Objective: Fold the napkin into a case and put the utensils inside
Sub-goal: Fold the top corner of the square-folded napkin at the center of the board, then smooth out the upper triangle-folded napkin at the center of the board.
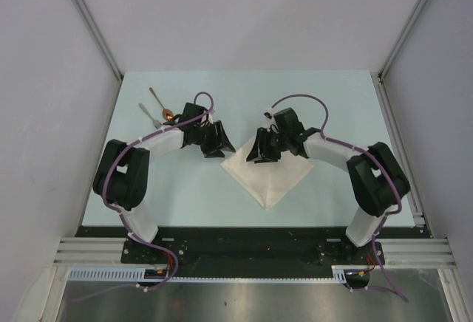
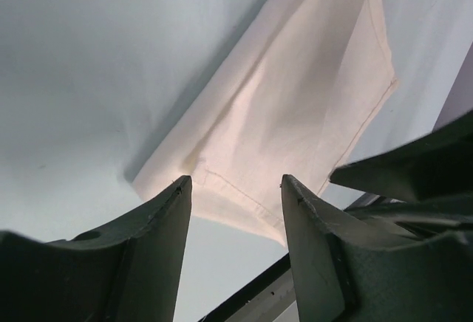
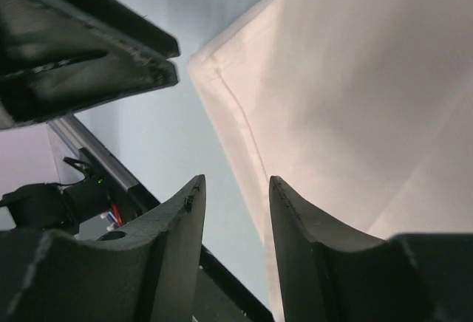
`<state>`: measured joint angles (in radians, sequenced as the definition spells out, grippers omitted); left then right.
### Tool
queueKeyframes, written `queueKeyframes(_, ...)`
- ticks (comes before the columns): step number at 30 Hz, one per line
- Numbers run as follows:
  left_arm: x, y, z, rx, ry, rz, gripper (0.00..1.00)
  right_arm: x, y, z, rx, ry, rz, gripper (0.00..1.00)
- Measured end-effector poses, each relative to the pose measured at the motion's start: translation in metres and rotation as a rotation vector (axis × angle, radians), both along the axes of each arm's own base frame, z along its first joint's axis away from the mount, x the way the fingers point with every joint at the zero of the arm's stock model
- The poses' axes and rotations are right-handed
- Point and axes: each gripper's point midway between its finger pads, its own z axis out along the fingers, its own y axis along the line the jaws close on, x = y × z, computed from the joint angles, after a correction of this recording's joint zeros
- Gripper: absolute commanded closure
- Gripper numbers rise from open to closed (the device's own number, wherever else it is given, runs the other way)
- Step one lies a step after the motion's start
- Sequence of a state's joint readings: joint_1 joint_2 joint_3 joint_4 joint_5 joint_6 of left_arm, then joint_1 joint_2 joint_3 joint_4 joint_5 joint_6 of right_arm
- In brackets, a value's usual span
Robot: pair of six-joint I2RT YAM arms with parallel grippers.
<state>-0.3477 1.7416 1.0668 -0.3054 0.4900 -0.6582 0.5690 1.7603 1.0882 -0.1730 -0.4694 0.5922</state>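
The napkin (image 1: 270,178) sits just right of centre in the top view. It's lying flat on the pale table (image 1: 185,189) in a roughly diamond-like shape, with one point toward the bottom of the frame. It looks doubled over to me, but I can't count the layers.

It's thin cream cloth, so my guess is super light, floppy, no stiffness at all. Whatever bit I lift will drape and drag the rest along, and it'll probably skate on that smooth top if I push instead of pinch. It's not fragile, just annoying. The best place to grab is a corner or the stitched hem (image 2: 236,193), where it's a touch thicker. I'd get every layer in the pinch so the fold holds.

My left gripper (image 1: 220,151) is at the napkin's upper left corner with its fingers spread and nothing between them. The left wrist view shows the hemmed corner just past the tips. My right gripper (image 1: 264,156) is over the upper middle of the cloth, jaws also apart and carrying nothing. I can't tell if either set of tips actually touches the fabric.

Further out, the spoon (image 1: 161,105) and fork (image 1: 148,114) lie at the upper left of the top view, well apart from the napkin. Those look hard, thin and slick, so I'd pinch them across the handle.
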Motion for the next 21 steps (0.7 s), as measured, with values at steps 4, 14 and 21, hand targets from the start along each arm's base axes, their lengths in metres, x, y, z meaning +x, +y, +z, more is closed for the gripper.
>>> queueKeyframes(4,-0.002,-0.007,0.000,0.038,-0.016,-0.026,0.43,-0.009,-0.014,0.020,0.044,-0.040,-0.023,0.57)
queueKeyframes(14,0.001,-0.006,-0.015,0.198,-0.026,-0.061,0.50,-0.049,-0.014,-0.012,0.044,0.054,0.006,0.68)
queueKeyframes(21,-0.001,-0.007,-0.028,0.228,0.002,-0.075,0.58,-0.053,-0.016,-0.019,0.049,0.060,-0.001,0.69)
